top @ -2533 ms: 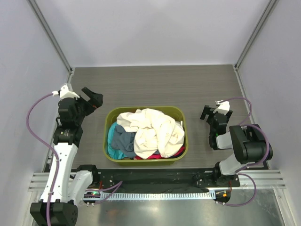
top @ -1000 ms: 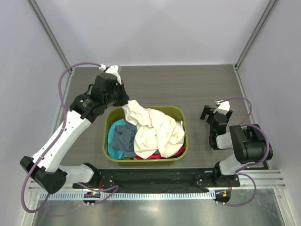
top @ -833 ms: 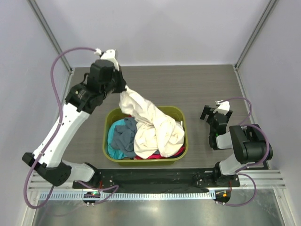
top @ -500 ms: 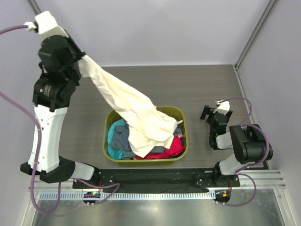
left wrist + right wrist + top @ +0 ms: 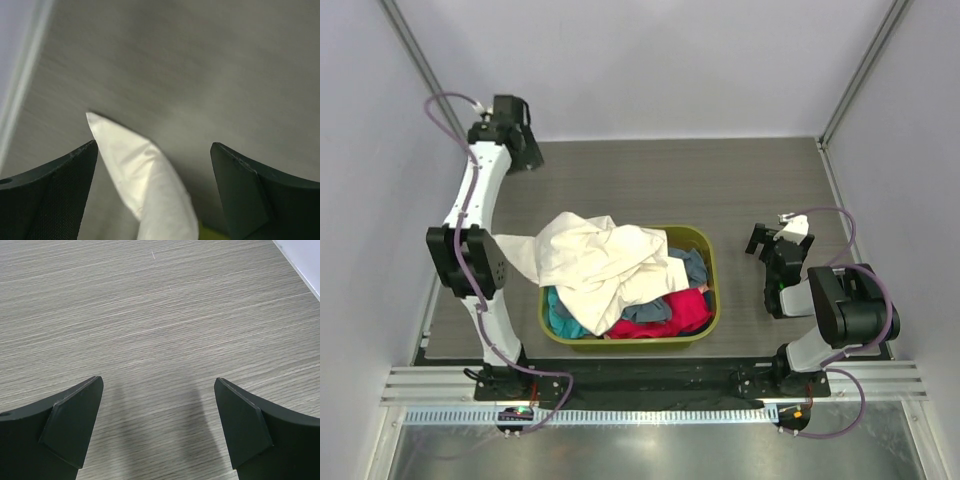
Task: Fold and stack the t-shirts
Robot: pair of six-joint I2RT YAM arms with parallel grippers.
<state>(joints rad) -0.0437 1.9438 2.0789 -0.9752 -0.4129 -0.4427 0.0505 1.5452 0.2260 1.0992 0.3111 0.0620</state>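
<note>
A large cream t-shirt (image 5: 590, 265) lies crumpled across the olive-green basket (image 5: 707, 243). It spills over the basket's left rim onto the table. Under it show a red-pink t-shirt (image 5: 682, 312), a slate grey-blue one (image 5: 693, 266) and a bit of a teal one (image 5: 557, 322). My left gripper (image 5: 510, 108) hangs high over the table's far left corner, open and holding nothing. The left wrist view shows a cream t-shirt tip (image 5: 145, 180) below, between the spread left gripper (image 5: 152, 145) fingers and clear of both. My right gripper (image 5: 760, 238) rests open right of the basket, with bare table between the right gripper (image 5: 159, 380) fingers.
The grey wood-grain table (image 5: 720, 180) is walled in by white panels at the back and sides. A metal rail (image 5: 620, 385) runs along the near edge by the arm bases. The basket sits between the two arms.
My left gripper opened and let go of the cream t-shirt. The shirt dropped back over the basket and its left rim. The left arm swung to the far left corner. The right arm stayed still.
</note>
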